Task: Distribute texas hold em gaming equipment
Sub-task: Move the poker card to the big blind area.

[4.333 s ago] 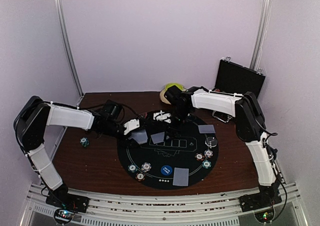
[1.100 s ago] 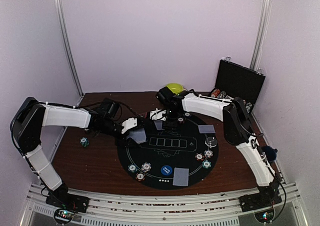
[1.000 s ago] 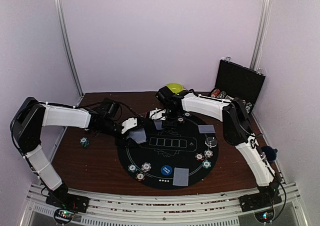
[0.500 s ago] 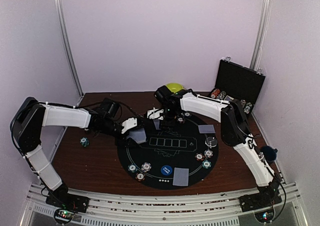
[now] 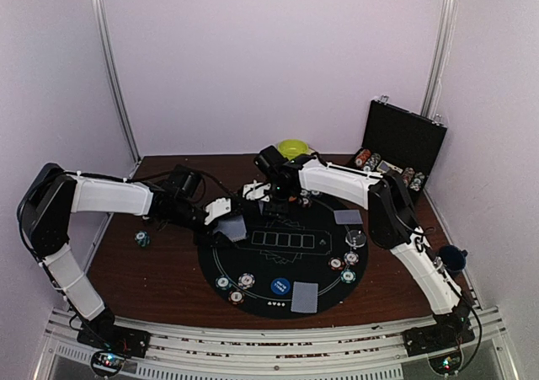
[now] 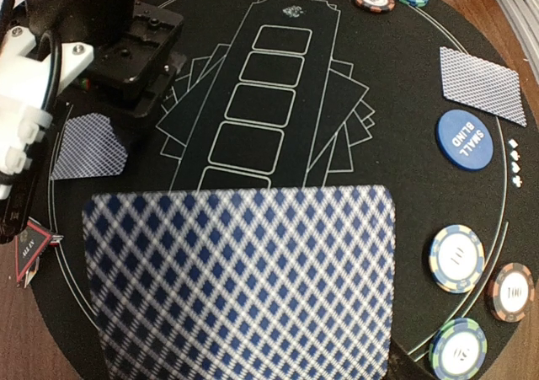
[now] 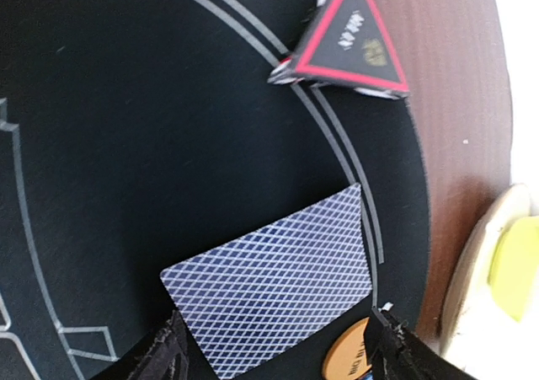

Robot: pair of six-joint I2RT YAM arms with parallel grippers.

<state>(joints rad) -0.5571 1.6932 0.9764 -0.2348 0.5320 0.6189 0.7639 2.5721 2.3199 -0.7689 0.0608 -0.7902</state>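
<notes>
My left gripper (image 5: 221, 215) is shut on a blue-backed card (image 5: 232, 227) and holds it over the left side of the black round mat (image 5: 286, 245). In the left wrist view this card (image 6: 240, 279) hides the gripper's own fingers. My right gripper (image 5: 269, 200) is low over the mat's far-left rim. In the right wrist view it (image 7: 278, 346) is open, and a card (image 7: 274, 300) lies flat on the mat between its fingers. The red triangle marker (image 7: 349, 39) and an orange disc (image 7: 347, 365) lie beside that card. Two more cards (image 5: 304, 297) (image 5: 348, 216), a blue disc (image 5: 280, 286), a clear disc (image 5: 356, 238) and striped chips (image 5: 237, 286) (image 5: 345, 266) lie on the mat.
A green bowl on a plate (image 5: 292, 149) stands just behind the right gripper. An open black case (image 5: 402, 140) with chips stands at the back right. One chip (image 5: 143, 239) lies on the brown table to the left of the mat. A dark blue mug (image 5: 455, 258) is at the right edge.
My right gripper has moved a short way to the mat's far-left rim, bringing a card along. My left gripper has kept still with its card.
</notes>
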